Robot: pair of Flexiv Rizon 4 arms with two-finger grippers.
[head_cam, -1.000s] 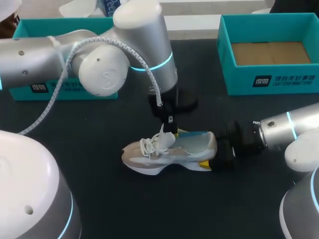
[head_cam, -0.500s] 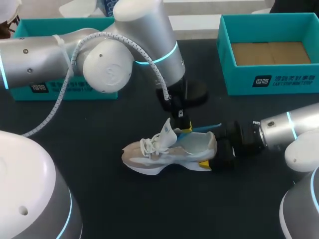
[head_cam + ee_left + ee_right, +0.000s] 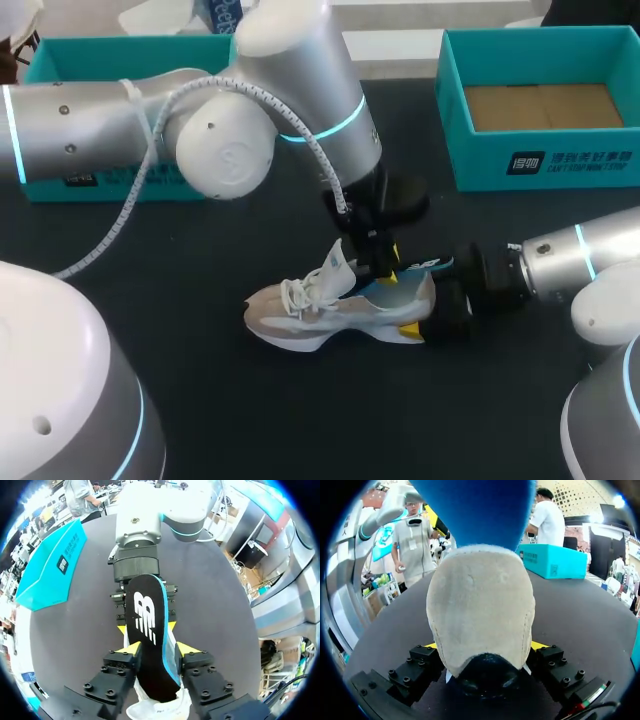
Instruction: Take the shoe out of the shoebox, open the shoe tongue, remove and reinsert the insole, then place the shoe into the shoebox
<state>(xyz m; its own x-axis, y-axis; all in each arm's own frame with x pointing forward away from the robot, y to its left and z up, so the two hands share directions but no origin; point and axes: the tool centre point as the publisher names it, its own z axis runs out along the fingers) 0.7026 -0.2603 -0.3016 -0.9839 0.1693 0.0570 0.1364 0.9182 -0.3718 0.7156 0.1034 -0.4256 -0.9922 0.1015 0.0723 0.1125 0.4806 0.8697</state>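
- One shoe (image 3: 330, 310) rests on the surface (image 3: 200, 400); two shoeboxes stand beyond it, the toe-side box (image 3: 60, 55) and the heel-side box (image 3: 560, 165).
- One insole (image 3: 147, 625) juts from the shoe's opening, clenched by the left tool (image 3: 158, 648), whose arm angles down over the shoe.
- The right tool (image 3: 485, 645) grasps the shoe's heel, its arm low behind it.

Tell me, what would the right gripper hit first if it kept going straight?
The shoe: its heel is already between the right gripper's fingers, so it would probably just push the shoe along.

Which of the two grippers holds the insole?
The left gripper: it pinches the black, blue-edged insole above the shoe. The right gripper grips the shoe's heel instead.
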